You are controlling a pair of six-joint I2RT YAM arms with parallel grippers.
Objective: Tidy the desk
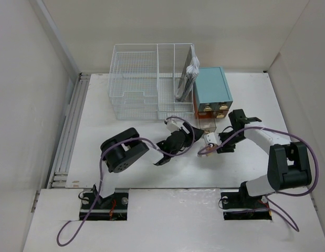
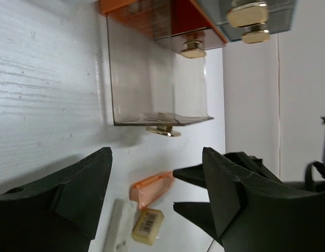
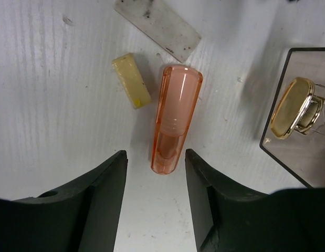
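Right wrist, unlike top external, shows pink cap [image 3: 175,118] before spread right hand [image 3: 156,155]

clear drawer [image 2: 157,79] blocks L jaws ahead, pink tube [image 3: 175,121], eraser [image 3: 132,80] before R jaws

Worktop [image 1: 99,131]: matte white, flat. Top view, from ctr: white wire-mesh rack [image 1: 146,79] at 11 o'clock and teal drawer box [image 1: 212,89] at 1 o'clock, just beside each other at the back. Clear drawer [image 2: 157,79] w/ gold knob juts from the box front, bottom on the surface. Rt wrist view: pink see-thru tube [image 3: 175,118] lies flat. Yellowish eraser [image 3: 130,80] is at its 10 o'clock, narrow gap btwn. Smudged whitish flat strip [image 3: 158,23] is at its 12 o'clock, touching neither.
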